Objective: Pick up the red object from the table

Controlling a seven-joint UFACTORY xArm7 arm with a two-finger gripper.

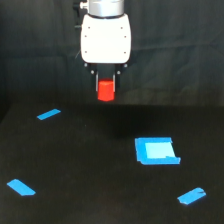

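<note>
Hanging clear above the surface (100,165), the red object (105,90) sits pinched in the tool (105,82); looks light, rigid, sides gripped up high.

I see the gripper (106,85) at twelve o'clock, its fingers clamped on the red object (105,90), which hangs clear above the table (80,165). A blue square (156,150) lies at four o'clock, with blue tape strips (48,114) scattered around.
</note>
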